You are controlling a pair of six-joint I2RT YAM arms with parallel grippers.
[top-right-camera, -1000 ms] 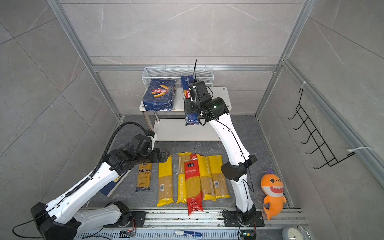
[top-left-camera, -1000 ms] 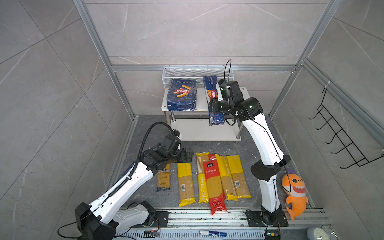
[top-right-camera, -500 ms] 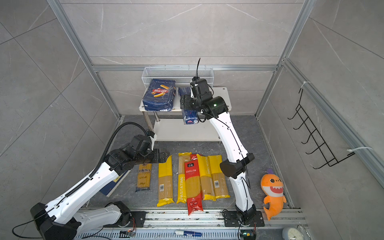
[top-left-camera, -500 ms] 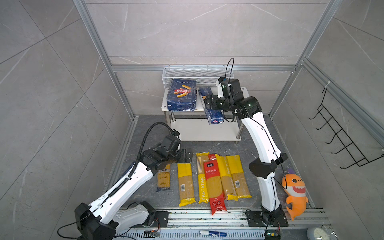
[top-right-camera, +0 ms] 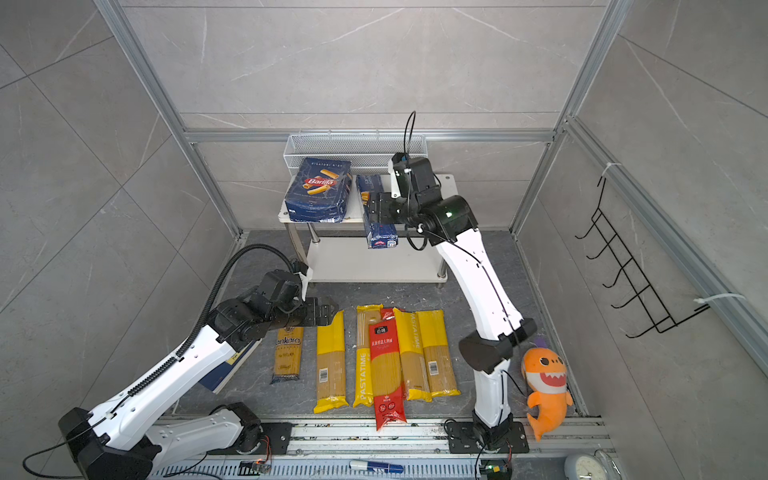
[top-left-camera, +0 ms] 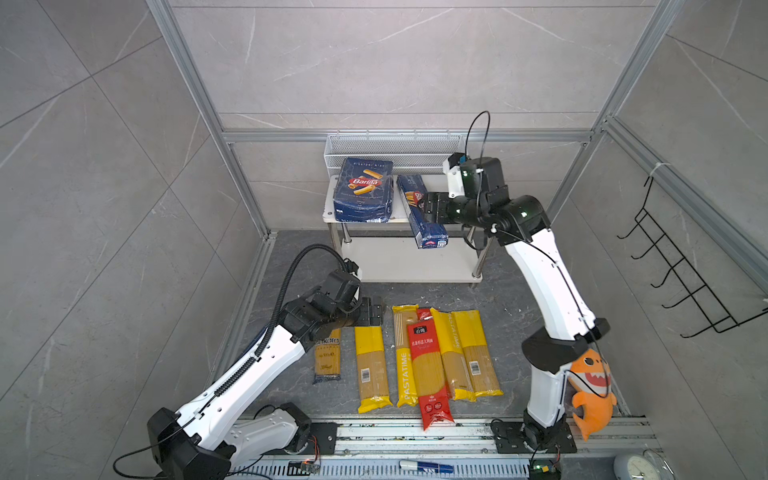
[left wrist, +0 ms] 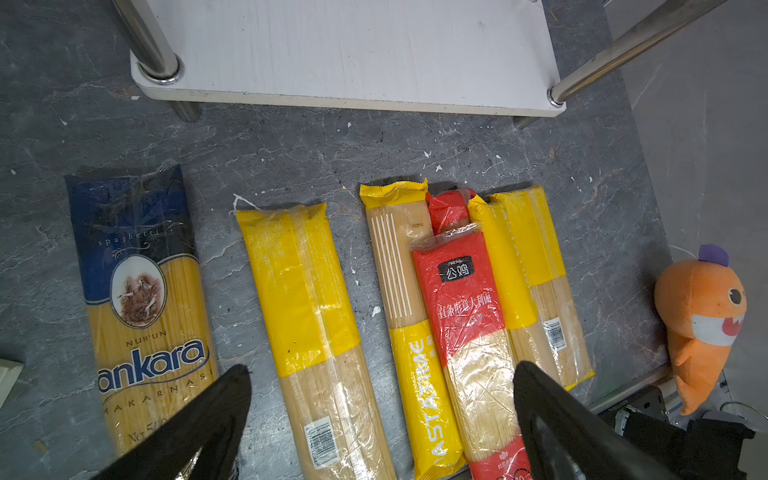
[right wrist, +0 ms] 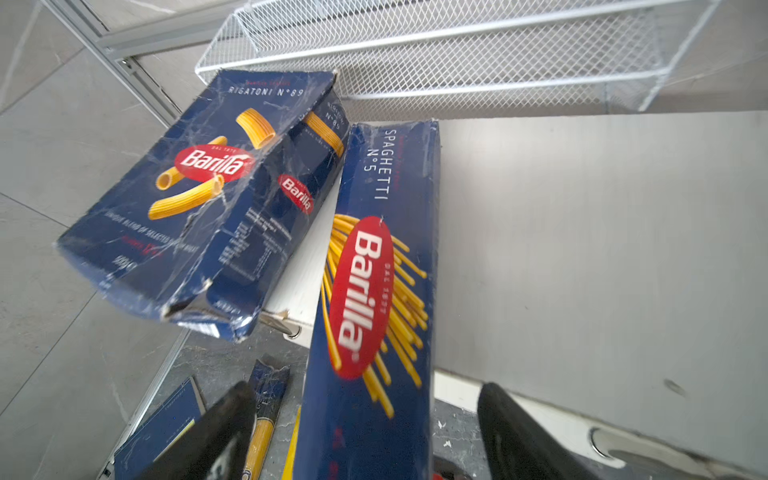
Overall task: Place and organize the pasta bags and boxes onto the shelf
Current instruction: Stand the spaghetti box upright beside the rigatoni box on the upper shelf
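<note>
The narrow spaghetti box (top-left-camera: 422, 212) lies face up on the shelf's top board. It sits just beside the wide rigatoni box (top-left-camera: 363, 189), at that box's 3 o'clock, and is slightly slanted. Its near end juts well past the board's front edge toward 6 o'clock, probably because the box is longer than the board is deep. Whether it sits settled or is tipping, I cannot tell. I judge it needs a push toward 12 o'clock, or a turn along the board, to be safe.

The right tool (right wrist: 368, 388) straddles this box with its fingers (right wrist: 232, 415) spread and a gap on each side. It pinches nothing, so the board alone carries the box.

The shelf (top-left-camera: 386, 262) stands at 12 o'clock on the table (top-left-camera: 291, 257) with its lower board bare. The white mesh basket (top-left-camera: 392, 147) is behind it.

Toward 6 o'clock the bags lie lengthwise in a row, which suits a pinch across their width. The ankara bag (left wrist: 141, 311) is at the 9 o'clock end, followed by a lone yellow bag (left wrist: 307, 307). Next comes a cluster of three yellow bags with a red bag (left wrist: 465, 316) on top and a second red one peeping out beneath.

The left tool (left wrist: 382, 368) hovers over the row, spread wide and holding nothing, likely poised to take a bag. The orange plush shark (top-left-camera: 590, 382) sits at 3 o'clock beside the right arm and is no part of the job.
</note>
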